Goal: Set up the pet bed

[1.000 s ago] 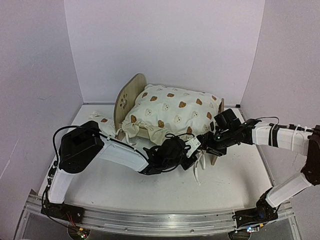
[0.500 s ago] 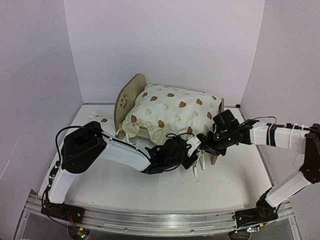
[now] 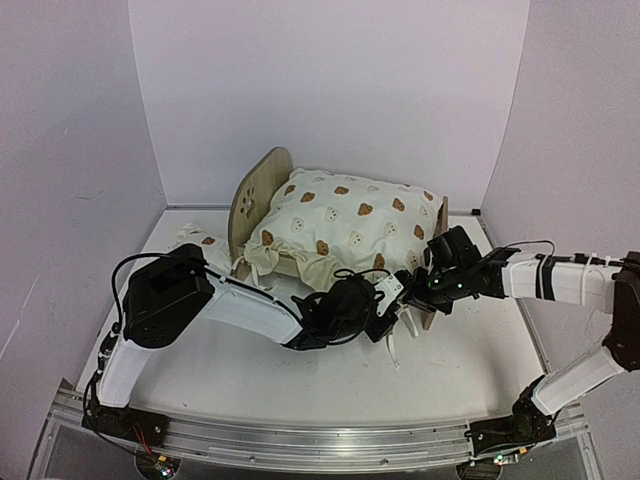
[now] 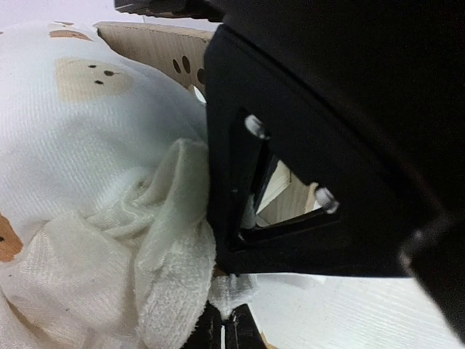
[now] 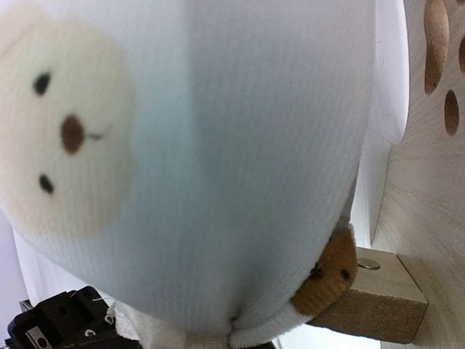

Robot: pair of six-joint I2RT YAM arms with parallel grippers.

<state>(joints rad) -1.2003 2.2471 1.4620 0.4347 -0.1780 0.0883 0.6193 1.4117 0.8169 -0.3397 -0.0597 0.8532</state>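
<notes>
The left end effector (image 3: 388,298), in the middle of the top view, is pinched shut on the cushion (image 3: 340,225) edge. The right end effector (image 3: 425,283) beside it is shut; what it holds is hidden. The pet bed (image 3: 258,190) sits above them. Left wrist view: cloth bunched at the lower left. Right wrist view: cushion, with wood at the right. It is best to tug gently and evenly.

The pet bed (image 3: 258,195) is pale wood, smooth and not shiny, with fine lines in it. The cushion (image 3: 345,225) is soft cloth with tiny ribs, and its frill (image 4: 145,247) looks fluffy like a towel. The table (image 3: 230,380) is white and dull. The rail (image 3: 300,443) is shiny metal.
</notes>
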